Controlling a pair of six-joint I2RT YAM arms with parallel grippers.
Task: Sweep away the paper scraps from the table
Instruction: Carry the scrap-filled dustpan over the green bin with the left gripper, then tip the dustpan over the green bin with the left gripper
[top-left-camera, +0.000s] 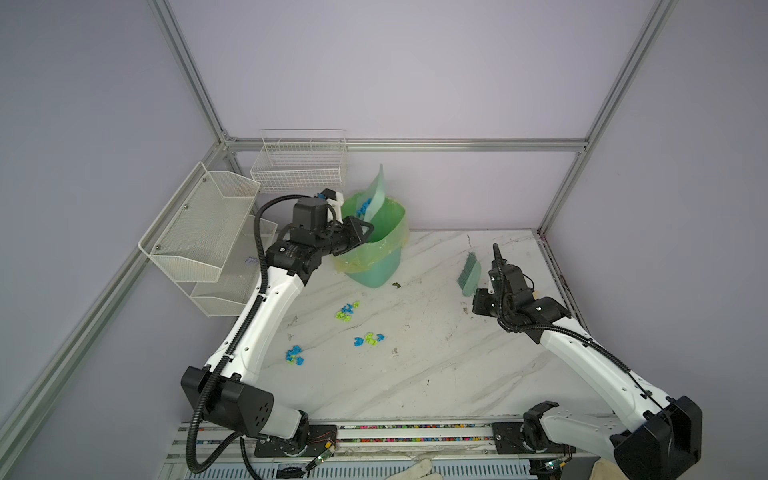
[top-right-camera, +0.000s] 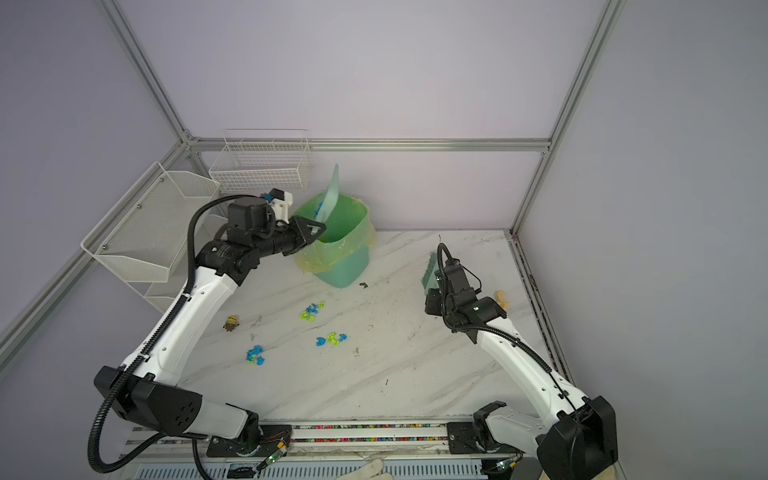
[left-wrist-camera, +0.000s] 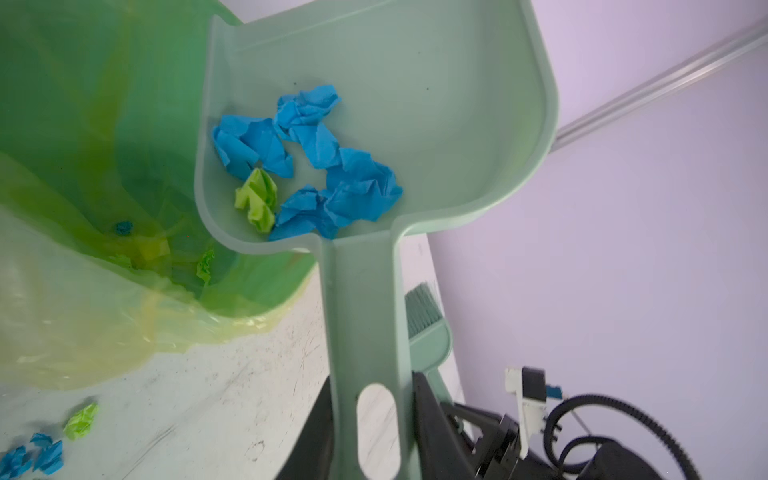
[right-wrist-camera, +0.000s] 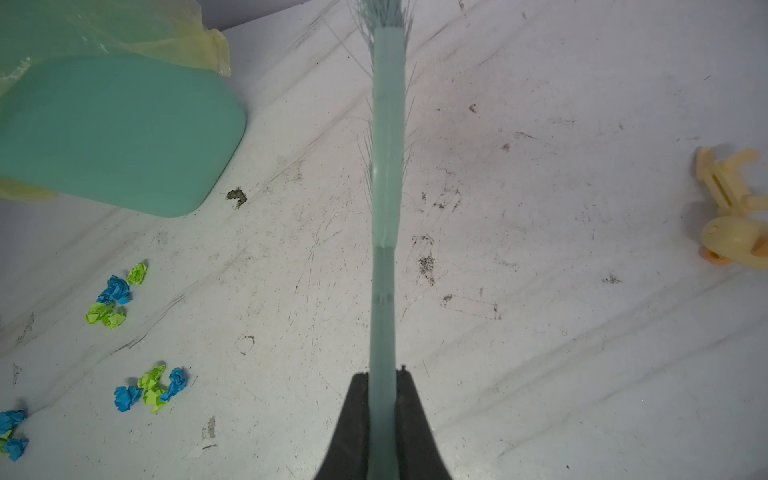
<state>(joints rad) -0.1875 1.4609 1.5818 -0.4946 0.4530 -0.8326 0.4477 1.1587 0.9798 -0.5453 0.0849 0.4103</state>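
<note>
Left gripper (left-wrist-camera: 376, 419) pinched the dustpan (left-wrist-camera: 415, 104) handle above the bin (top-left-camera: 376, 270), upper centre of a top view, with paper scraps (left-wrist-camera: 316, 158) lodged at the pan's heel and more clusters on the table (top-left-camera: 436, 353) mid-frame; the lip was judged to need tipping downward inside the rim; right gripper (right-wrist-camera: 384, 382) clamped the brush (right-wrist-camera: 387, 166).

Overhead pair, wrist close-ups, shared table (top-left-camera: 457, 374)
</note>
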